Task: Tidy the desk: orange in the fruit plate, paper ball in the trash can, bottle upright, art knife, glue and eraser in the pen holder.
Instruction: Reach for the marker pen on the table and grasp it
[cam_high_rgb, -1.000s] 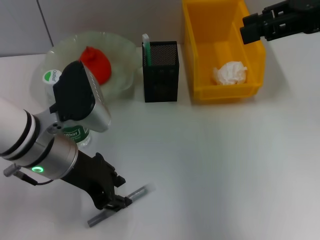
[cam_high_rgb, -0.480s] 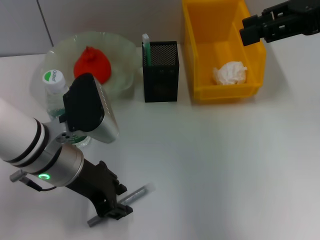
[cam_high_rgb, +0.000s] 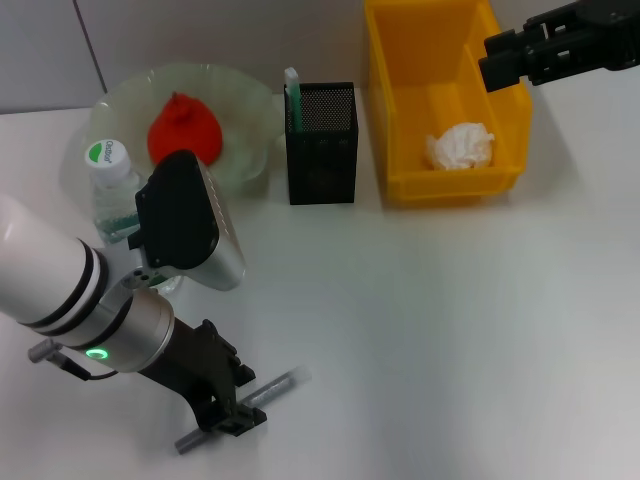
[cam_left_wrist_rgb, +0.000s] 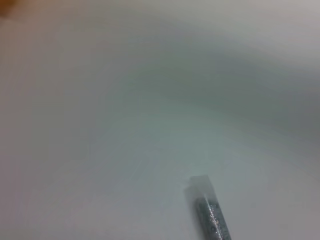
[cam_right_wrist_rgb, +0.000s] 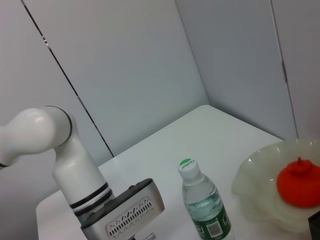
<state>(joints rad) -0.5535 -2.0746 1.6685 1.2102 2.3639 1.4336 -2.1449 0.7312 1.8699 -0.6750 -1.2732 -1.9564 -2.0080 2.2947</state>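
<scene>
The grey glue (cam_high_rgb: 281, 383) lies on the desk (cam_high_rgb: 450, 320) near its front edge, and my left gripper (cam_high_rgb: 238, 412) is down over the stick's middle. The stick's translucent end (cam_left_wrist_rgb: 200, 184) shows in the left wrist view, resting on the desk. In the fruit plate (cam_high_rgb: 245, 100) sits the orange (cam_high_rgb: 185, 128). The bottle (cam_high_rgb: 108, 185) stands upright beside the plate. The mint-green art knife (cam_high_rgb: 292, 92) pokes out of the pen holder (cam_high_rgb: 322, 145). The paper ball (cam_high_rgb: 460, 146) lies in the trash can (cam_high_rgb: 398, 100). My right gripper (cam_high_rgb: 503, 58) hangs above the bin's far right. The eraser is out of view.
The left arm's white forearm and silver wrist block (cam_high_rgb: 185, 225) stand close in front of the bottle. A grey wall closes off the desk's far side. The right wrist view shows the bottle (cam_right_wrist_rgb: 201, 202), the orange (cam_right_wrist_rgb: 299, 182) and the plate (cam_right_wrist_rgb: 255, 187) from the side.
My left wrist has shifted a little right and towards the desk's front edge, uncovering more of the bottle. The glue has not moved. The right arm has stayed where it was.
</scene>
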